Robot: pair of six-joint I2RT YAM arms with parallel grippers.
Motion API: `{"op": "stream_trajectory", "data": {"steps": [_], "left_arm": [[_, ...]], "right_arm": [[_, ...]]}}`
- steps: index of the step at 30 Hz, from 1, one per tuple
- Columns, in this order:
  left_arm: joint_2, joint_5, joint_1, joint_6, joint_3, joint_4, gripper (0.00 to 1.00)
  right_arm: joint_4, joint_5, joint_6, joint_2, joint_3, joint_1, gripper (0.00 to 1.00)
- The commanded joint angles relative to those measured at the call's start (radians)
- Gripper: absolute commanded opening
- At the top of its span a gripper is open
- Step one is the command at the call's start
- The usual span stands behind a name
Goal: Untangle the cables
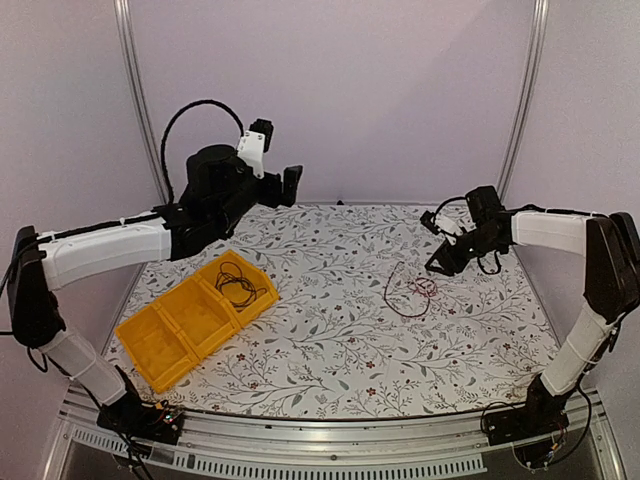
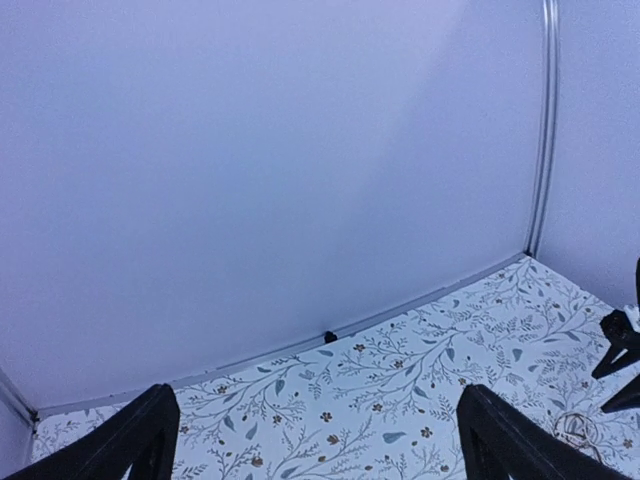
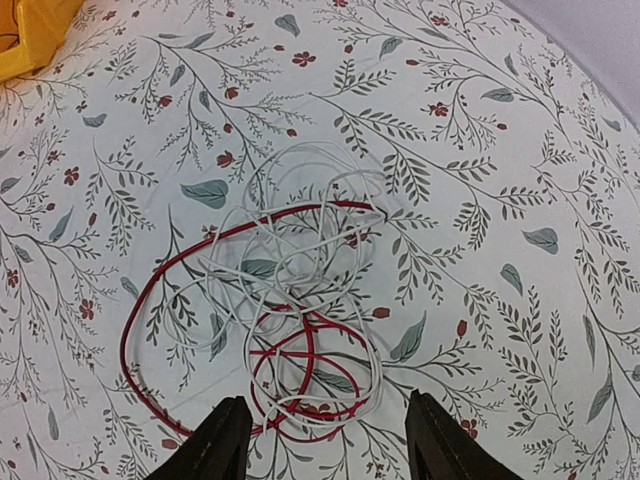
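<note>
Far from table (image 1: 330, 370) edges, cables (image 3: 290, 290) lie before spread right gripper (image 3: 328, 402); left gripper (image 2: 318, 400) also spread.

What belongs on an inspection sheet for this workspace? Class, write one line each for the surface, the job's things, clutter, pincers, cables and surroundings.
Surface: floral cloth, flat, covering the table.
Job's things: red and white tangle on the cloth, right of centre; black coil in the far compartment of the yellow bin.
Clutter: nothing seen.
Pincers: left pincer open, raised, facing the back wall, holding nothing; right pincer open, above the tangle, holding nothing.
Cables: thick black arm cable loops above the left arm, away from the job's things.
Surroundings: pale wall panels; metal posts at the back corners.
</note>
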Motion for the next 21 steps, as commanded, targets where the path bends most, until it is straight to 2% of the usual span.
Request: {"op": "stream_trajectory", "data": {"steps": [1, 4, 7, 10, 13, 16, 21], "left_arm": [[0.047, 0.221, 0.009, -0.160, -0.076, -0.034, 0.99], [0.018, 0.319, -0.028, -0.083, -0.157, -0.013, 0.88], [0.053, 0.384, -0.043, -0.115, -0.104, -0.090, 0.77], [0.111, 0.462, -0.038, -0.267, -0.044, -0.170, 0.76], [0.155, 0.507, -0.041, -0.341, -0.010, -0.219, 0.74], [0.146, 0.454, -0.051, -0.354, -0.014, -0.228, 0.74], [0.118, 0.429, -0.055, -0.331, -0.041, -0.201, 0.75]], "right_arm": [[0.013, -0.032, -0.013, -0.024, 0.013, -0.003, 0.56], [-0.029, -0.078, -0.013, -0.002, 0.060, -0.002, 0.53], [-0.079, -0.075, -0.016, 0.048, 0.108, 0.007, 0.49], [-0.120, -0.051, -0.028, 0.087, 0.123, 0.030, 0.41], [-0.123, -0.077, -0.071, 0.045, 0.048, 0.068, 0.39], [-0.143, -0.103, -0.130, 0.008, -0.015, 0.128, 0.39], [-0.146, -0.095, -0.128, 0.057, -0.050, 0.185, 0.47]]}}
